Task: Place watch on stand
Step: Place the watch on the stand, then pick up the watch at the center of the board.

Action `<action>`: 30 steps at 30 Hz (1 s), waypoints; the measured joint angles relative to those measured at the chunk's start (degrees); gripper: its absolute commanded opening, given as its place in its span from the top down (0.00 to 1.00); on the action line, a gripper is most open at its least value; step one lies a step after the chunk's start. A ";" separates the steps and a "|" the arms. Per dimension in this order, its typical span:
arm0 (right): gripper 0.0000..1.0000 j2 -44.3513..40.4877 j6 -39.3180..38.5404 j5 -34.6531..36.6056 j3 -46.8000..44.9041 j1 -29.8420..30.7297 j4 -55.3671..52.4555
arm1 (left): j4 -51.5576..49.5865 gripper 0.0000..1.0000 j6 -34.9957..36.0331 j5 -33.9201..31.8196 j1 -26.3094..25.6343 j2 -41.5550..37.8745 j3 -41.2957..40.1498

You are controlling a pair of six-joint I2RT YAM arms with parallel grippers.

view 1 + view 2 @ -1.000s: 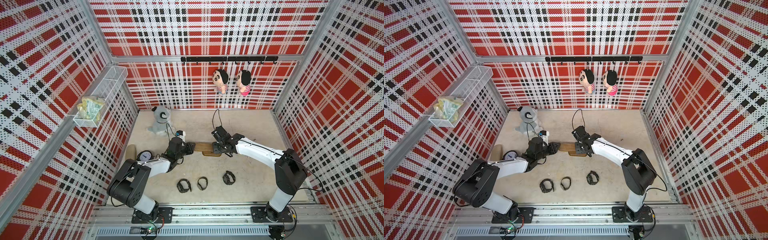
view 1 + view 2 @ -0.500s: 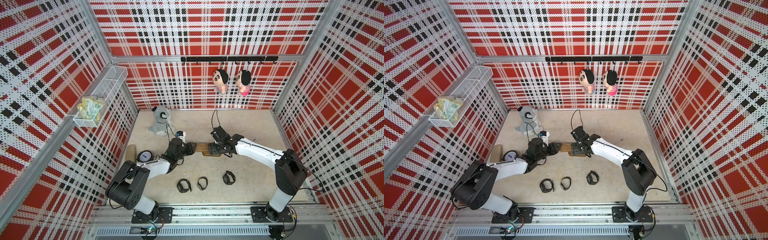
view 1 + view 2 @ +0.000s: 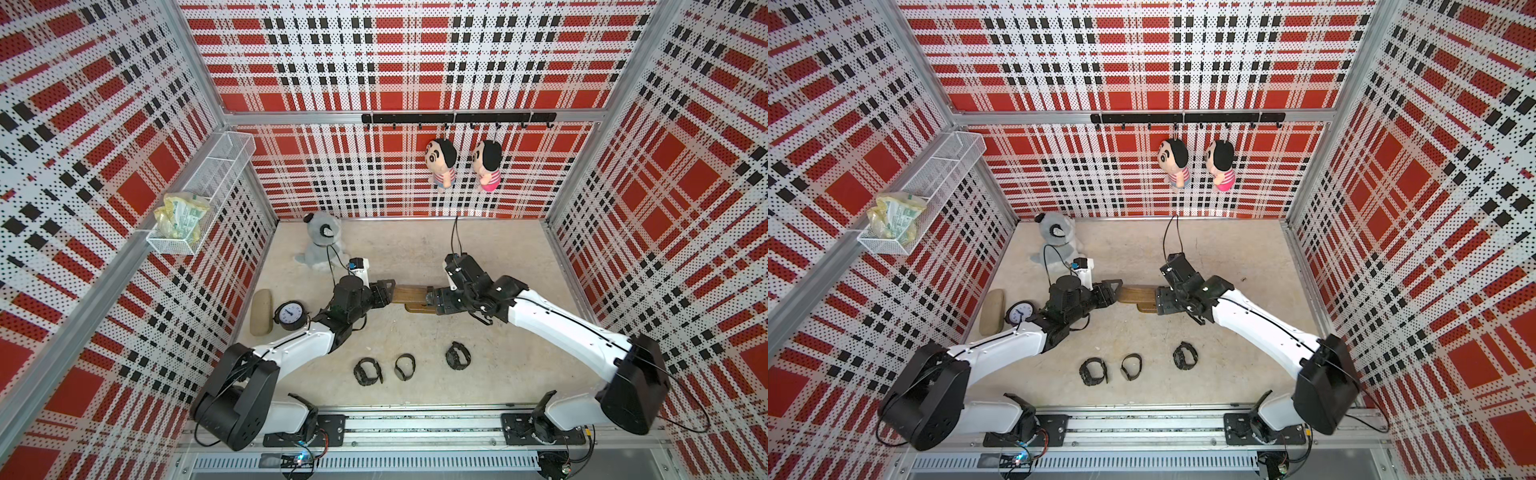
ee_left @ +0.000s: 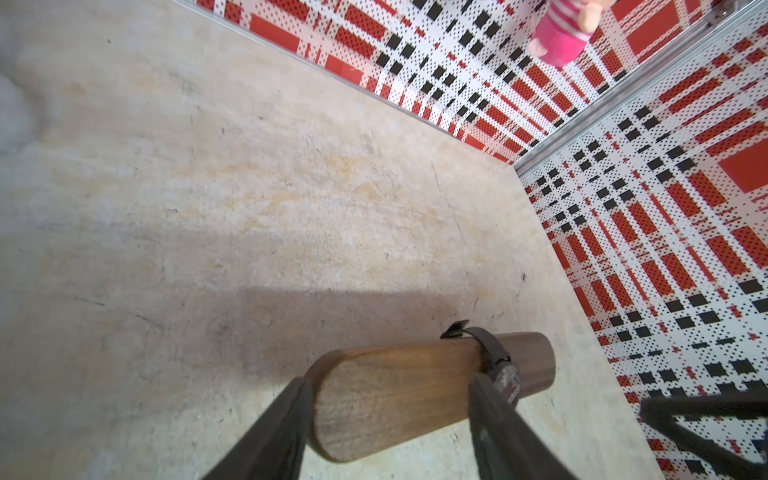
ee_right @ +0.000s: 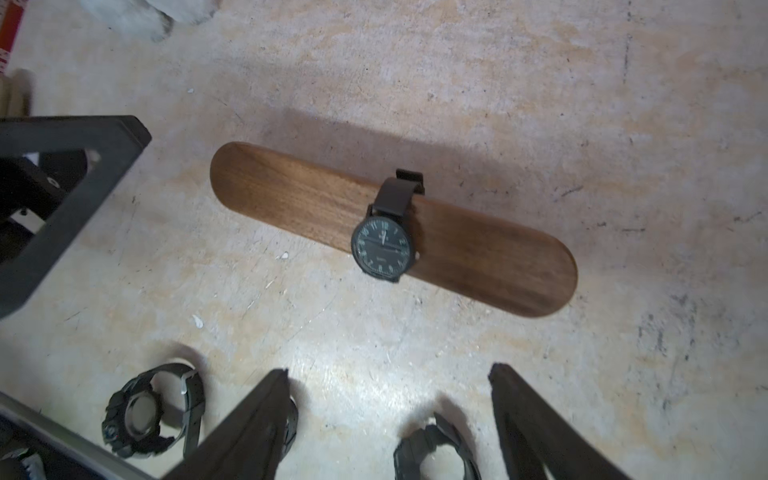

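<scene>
One black watch (image 5: pixel 384 245) sits on stand (image 5: pixel 291 195), strap looped round wooden bar. Stand in middle of surface (image 3: pixel 415 249). Left gripper (image 4: pixel 390 379) open, fingers clear of bar end. Right gripper (image 5: pixel 388 370) wide open above surface, holds nothing. Three more watches (image 3: pixel 404 366) near front edge.

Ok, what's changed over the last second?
Right fingers have opened and hang clear of the watch, which is strapped round the stand. Left fingers have opened and risen clear of the stand's end, holding nothing. Stand and three loose watches haven't moved.
</scene>
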 measured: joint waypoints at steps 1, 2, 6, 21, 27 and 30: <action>0.22 -1.86 0.02 -0.83 -1.77 0.00 -0.24 | -0.74 0.31 0.46 -1.27 -0.87 -1.09 0.00; 0.24 -3.74 0.07 -2.03 -3.85 0.00 -0.55 | -1.95 0.27 1.01 -2.89 -2.03 -2.43 0.02; 0.27 -8.59 0.52 -7.69 -12.17 0.00 -1.05 | -5.75 0.21 2.32 -7.72 -6.56 -5.51 0.00; 0.43 -10.27 4.44 -16.46 -23.87 0.02 1.60 | -7.32 0.19 -2.34 -15.82 -14.51 -14.69 -9.35; 0.47 -9.05 4.94 -16.68 -24.15 0.37 3.74 | -6.12 0.18 -3.13 -16.06 -14.53 -15.37 -11.10; 0.50 -7.96 4.81 -16.31 -24.15 0.39 4.02 | -5.11 0.18 -3.74 -16.04 -14.53 -15.37 -12.70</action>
